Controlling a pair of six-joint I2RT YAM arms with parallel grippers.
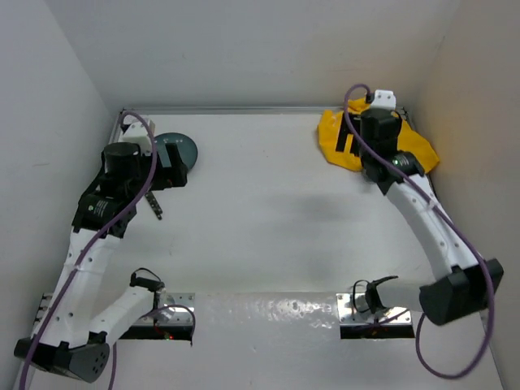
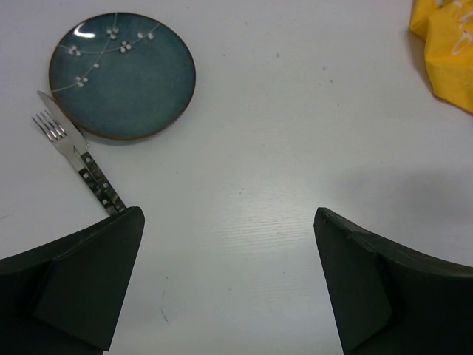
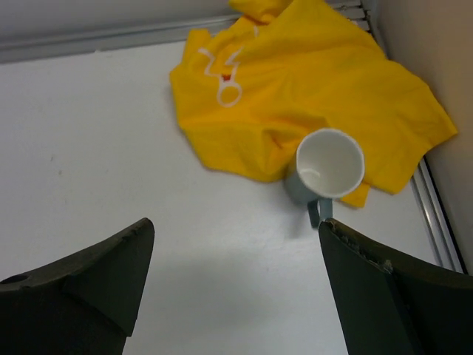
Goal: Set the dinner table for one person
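We hang the left gripper near the plate and right gripper by the crumpled yellow cloth, both released, ready to grasp.

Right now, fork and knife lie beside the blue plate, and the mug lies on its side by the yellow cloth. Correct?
No: the mug stands upright by the yellow cloth, as the right wrist view shows. The fork and knife do lie beside the blue plate.
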